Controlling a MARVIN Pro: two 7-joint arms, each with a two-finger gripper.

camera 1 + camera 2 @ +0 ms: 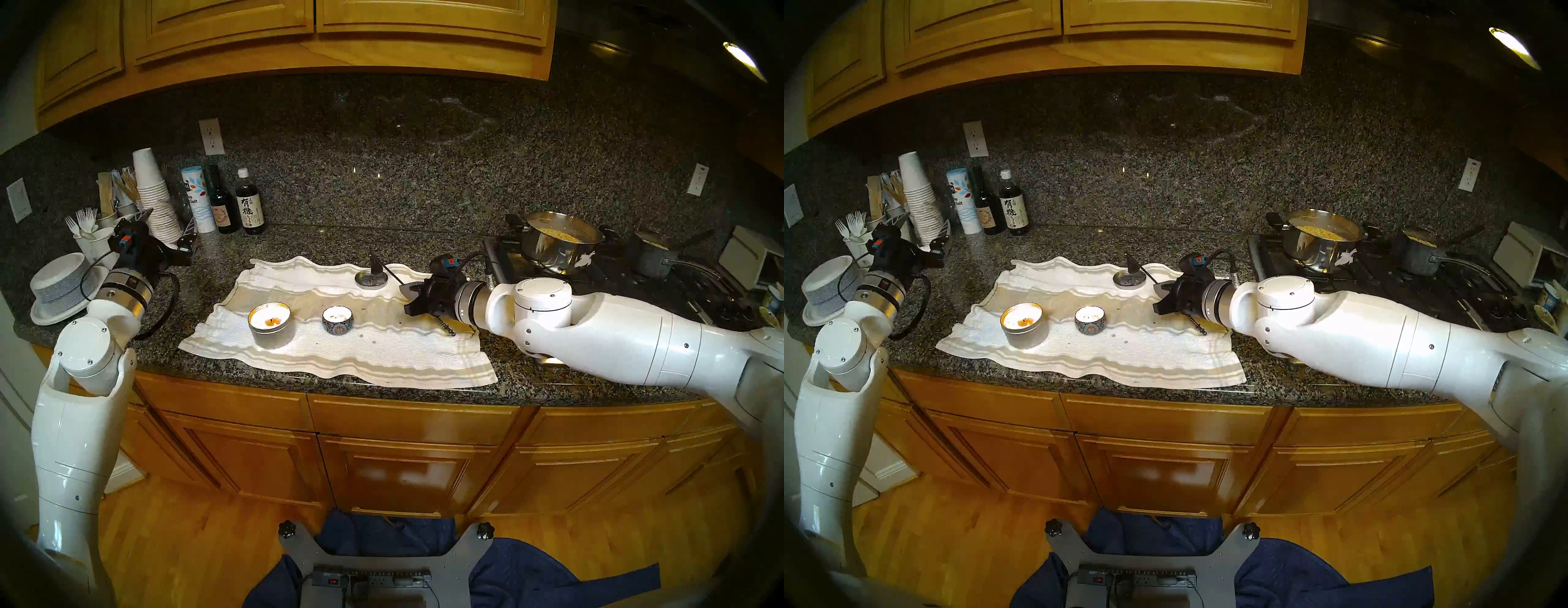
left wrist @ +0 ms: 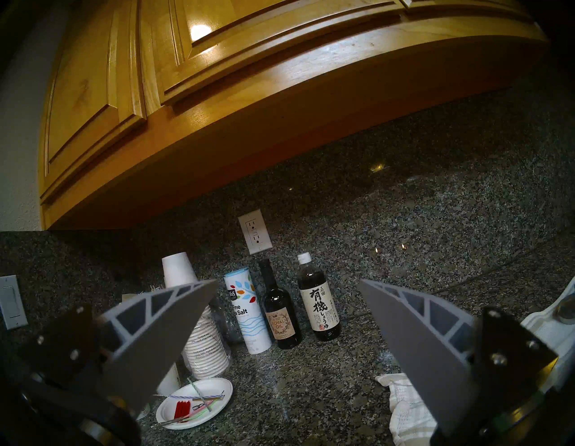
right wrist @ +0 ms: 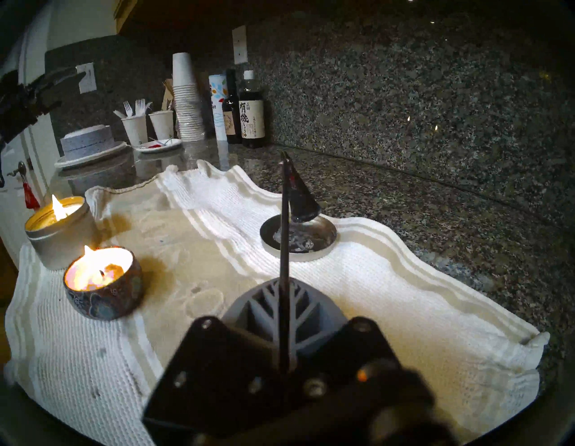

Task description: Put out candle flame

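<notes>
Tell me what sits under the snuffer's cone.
The snuffer cone hangs just above a round metal lid on the towel. What lies beneath the lid is hidden.

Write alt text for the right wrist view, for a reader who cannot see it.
The right gripper is shut on the thin black handle of a candle snuffer, whose cone hangs just above a round metal lid lying on a white towel. To the left burn two lit candles: a patterned tin nearer, a plain silver tin behind.

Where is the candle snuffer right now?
The candle snuffer is held in the right gripper, its cone over the round metal lid at the towel's back edge.
</notes>
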